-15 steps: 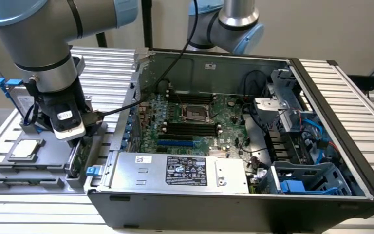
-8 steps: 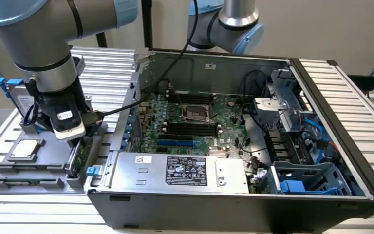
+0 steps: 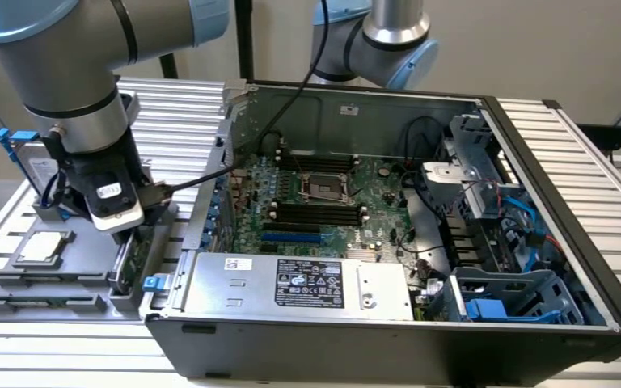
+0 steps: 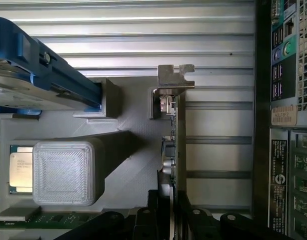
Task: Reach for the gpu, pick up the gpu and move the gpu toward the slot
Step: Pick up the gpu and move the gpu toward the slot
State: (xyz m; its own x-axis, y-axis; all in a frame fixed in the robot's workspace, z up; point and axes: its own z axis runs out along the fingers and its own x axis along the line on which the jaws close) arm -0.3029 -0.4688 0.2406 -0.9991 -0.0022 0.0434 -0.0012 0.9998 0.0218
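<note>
- The gpu (image 3: 124, 260) stands on edge in a gray holder (image 3: 73, 283) just outside the computer case (image 3: 343, 356), with the gripper (image 3: 129, 234) directly over it.
- A centred hold and a straight lift should keep it from jamming.
- The wrist view shows the card edge-on with its silver bracket (image 4: 173, 80). Whether the jaws are clamped, I cannot tell.

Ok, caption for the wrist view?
Hand at the gpu, which stands on edge in its gray holder beside the case.
</note>
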